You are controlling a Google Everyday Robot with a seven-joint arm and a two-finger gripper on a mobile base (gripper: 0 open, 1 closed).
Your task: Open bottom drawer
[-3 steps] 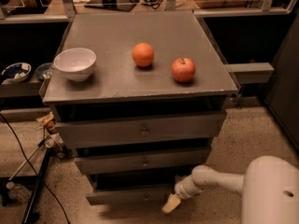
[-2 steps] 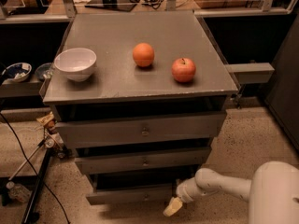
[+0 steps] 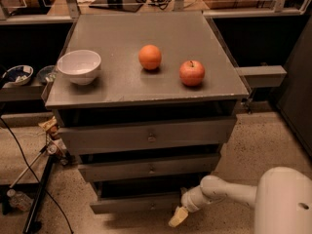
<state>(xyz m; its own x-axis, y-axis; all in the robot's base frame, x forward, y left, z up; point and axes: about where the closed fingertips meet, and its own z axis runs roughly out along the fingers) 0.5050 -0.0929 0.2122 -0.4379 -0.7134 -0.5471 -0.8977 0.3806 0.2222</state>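
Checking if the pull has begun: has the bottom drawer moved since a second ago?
No. The bottom drawer sticks out the same amount beneath the middle drawer; the gripper sits low at its right end.

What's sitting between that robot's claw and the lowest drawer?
Nothing shows there: in the camera view the gripper sits low, close by the right end of the bottom drawer.

Readable text: none; no word, number, brand or sign can be made out on anything in view.
Gripper (image 3: 178, 217): bears no legible marking. It sits low near the floor, at the right end of the bottom drawer (image 3: 131, 203) front, under the front right corner of the cabinet (image 3: 122, 28). Contact cannot be told.
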